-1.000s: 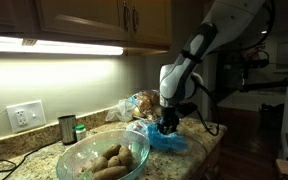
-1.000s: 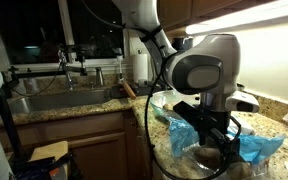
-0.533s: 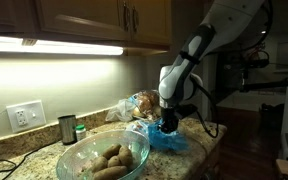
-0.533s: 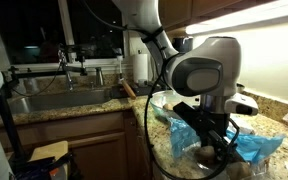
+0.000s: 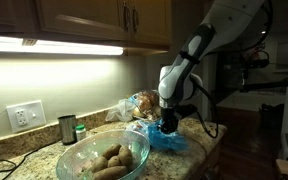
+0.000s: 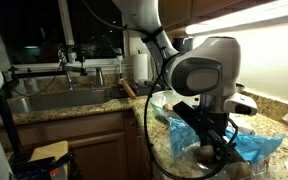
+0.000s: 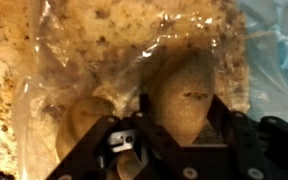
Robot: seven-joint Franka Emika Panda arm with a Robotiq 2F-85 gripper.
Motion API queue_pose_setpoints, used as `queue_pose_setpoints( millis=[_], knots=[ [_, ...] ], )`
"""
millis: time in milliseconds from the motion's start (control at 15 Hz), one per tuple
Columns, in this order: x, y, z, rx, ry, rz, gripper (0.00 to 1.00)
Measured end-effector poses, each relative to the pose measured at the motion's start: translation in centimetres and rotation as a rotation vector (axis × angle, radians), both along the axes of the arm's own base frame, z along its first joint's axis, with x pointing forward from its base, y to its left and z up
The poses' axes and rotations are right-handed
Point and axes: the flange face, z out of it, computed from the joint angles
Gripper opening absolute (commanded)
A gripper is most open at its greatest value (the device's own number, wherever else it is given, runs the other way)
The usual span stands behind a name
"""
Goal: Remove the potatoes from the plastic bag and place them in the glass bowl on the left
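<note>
Gripper (image 7: pixel 181 118) clenched on oval light-brown potato (image 7: pixel 187 80) inside thin blue plastic bag (image 5: pixel 179 143); jaws span its short width. Clear glass bowl (image 5: pixel 74 152) sits beside the bag.

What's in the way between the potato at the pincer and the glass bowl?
Only the blue bag: its film lies around the potato gripped in the pincer. The bowl sits right beside the bag, its rim the only other thing to clear; nothing else visible stands between.
</note>
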Motion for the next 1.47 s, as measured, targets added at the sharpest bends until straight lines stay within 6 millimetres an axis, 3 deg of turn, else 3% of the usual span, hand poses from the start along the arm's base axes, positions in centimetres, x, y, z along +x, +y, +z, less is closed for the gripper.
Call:
queue_pose_setpoints(
  millis=[467, 1133, 1467],
  knots=[
    [-0.1, 2.4, 1.0, -0.012, 0.020, 0.074, 0.33],
    [-2.5, 5.3, 6.7, -0.035, -0.004, 0.137, 0.33],
    [-2.7, 6.6, 9.8, -0.037, -0.042, 0.161, 0.33]
  ],
)
